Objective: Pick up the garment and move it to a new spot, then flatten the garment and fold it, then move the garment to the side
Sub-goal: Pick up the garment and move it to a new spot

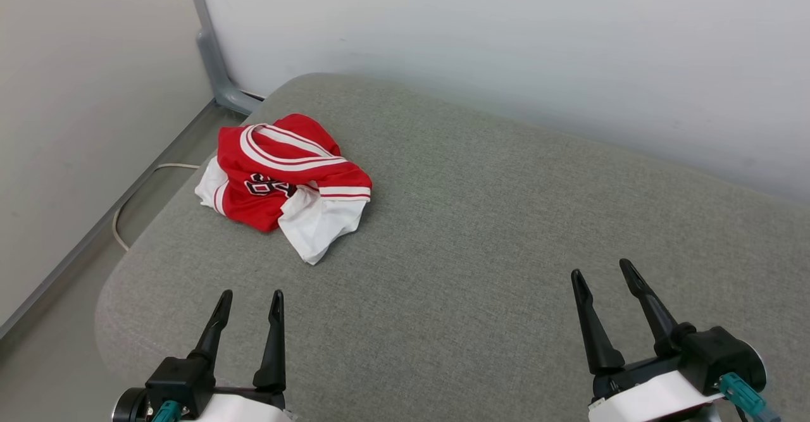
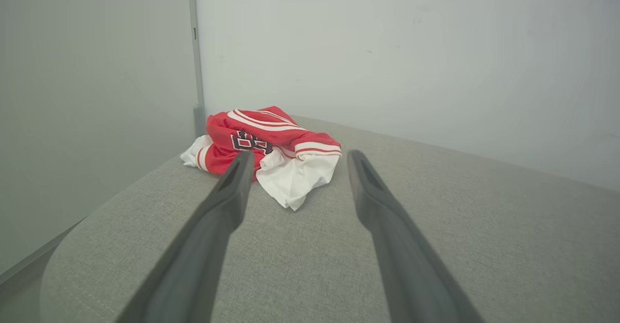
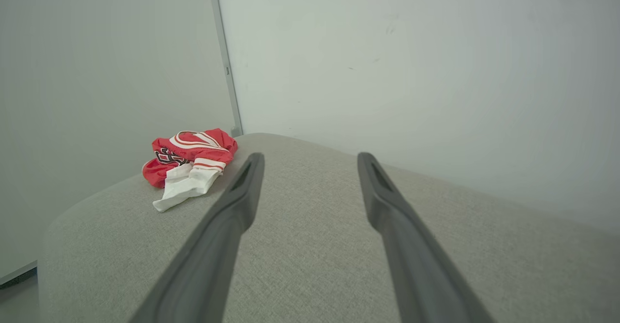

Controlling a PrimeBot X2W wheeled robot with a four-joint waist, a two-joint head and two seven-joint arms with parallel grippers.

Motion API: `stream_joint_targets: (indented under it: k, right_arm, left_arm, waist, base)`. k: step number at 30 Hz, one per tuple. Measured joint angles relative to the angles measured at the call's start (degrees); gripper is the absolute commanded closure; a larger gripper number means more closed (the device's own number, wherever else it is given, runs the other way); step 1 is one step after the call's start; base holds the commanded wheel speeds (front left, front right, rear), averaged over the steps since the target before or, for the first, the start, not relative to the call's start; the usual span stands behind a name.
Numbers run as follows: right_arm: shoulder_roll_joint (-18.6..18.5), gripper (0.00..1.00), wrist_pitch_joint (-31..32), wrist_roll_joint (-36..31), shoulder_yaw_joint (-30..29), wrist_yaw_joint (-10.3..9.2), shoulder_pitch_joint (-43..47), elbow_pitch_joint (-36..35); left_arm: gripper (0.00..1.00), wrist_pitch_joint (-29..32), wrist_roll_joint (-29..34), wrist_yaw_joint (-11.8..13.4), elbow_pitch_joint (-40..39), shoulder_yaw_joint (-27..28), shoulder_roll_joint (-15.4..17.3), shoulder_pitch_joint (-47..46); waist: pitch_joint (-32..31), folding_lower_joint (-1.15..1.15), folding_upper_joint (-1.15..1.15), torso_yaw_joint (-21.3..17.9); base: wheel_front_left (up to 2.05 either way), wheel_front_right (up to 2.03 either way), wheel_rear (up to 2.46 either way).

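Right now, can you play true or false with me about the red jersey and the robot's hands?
1. The red jersey lies crumpled on the grey cushion. True.
2. The left gripper is holding the jersey. False: it is open and apart from it.
3. The right gripper is open and empty. True.
4. The jersey is neatly folded. False: it is bunched up, with a white sleeve sticking out.
5. The jersey lies nearer the left gripper than the right. True.

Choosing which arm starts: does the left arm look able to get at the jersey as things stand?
Probably yes. The open left gripper points toward the garment, crumpled near the far left corner of the grey cushion, with bare cushion between them and nothing in the way.
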Motion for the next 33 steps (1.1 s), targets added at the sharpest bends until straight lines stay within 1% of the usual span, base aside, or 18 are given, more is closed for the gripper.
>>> stream_joint_targets:
  k: [7,18,20,24,26,27,29,33]
  right_arm:
    - [0.0,0.00,0.0,0.0,0.4,0.00,0.0,0.2]
    - [0.0,0.00,0.0,-0.6,0.9,0.01,-0.1,0.5]
    - [0.0,0.00,0.0,-1.4,1.2,0.01,-0.3,0.3]
    - [0.0,0.00,0.0,-3.1,1.4,0.01,-0.9,-0.4]
    - [0.0,0.00,0.0,-4.1,1.8,0.01,-1.4,-0.9]
    - [0.0,0.00,0.0,-5.7,2.3,0.01,-2.4,-1.9]
    - [-0.3,0.00,0.0,-6.2,2.4,0.01,-3.2,-2.8]
    - [-1.8,0.00,0.0,-6.8,2.6,0.01,-4.6,-4.4]
  left_arm:
    - [0.00,0.0,0.5,-0.2,0.0,0.7,0.0,0.2]
    - [0.00,0.0,-0.6,-0.3,0.4,2.5,0.0,-0.2]
    - [0.00,0.0,-1.4,-0.7,1.1,3.3,0.0,-1.1]
    - [0.00,0.0,-2.1,-1.8,5.2,4.2,0.2,-4.9]
    - [0.00,0.0,-2.4,-2.2,7.5,4.5,1.4,-8.0]
    - [0.00,0.0,-3.8,-2.5,13.0,4.1,4.3,-13.6]
    - [0.00,0.3,-5.9,-2.5,17.6,3.0,6.8,-18.2]
    - [0.00,8.5,-12.5,-2.5,24.0,-0.6,12.4,-27.9]
  waist:
    - [-0.3,0.00,0.00,0.4]
    - [0.9,0.00,0.00,-1.1]
    - [1.6,0.00,0.00,-1.6]
    - [4.0,0.00,0.00,-2.7]
    - [5.4,0.00,0.00,-3.3]
    - [8.1,0.00,0.00,-4.3]
    - [10.2,0.00,0.00,-5.0]
    - [14.7,0.02,0.00,-6.5]
  base:
    - [0.00,0.00,0.00]
    - [0.00,0.00,0.00]
    - [0.00,0.00,0.00]
    - [0.00,0.00,0.00]
    - [0.00,0.00,0.00]
    - [0.00,0.00,0.00]
    - [0.00,0.00,0.00]
    - [0.00,0.00,0.00]
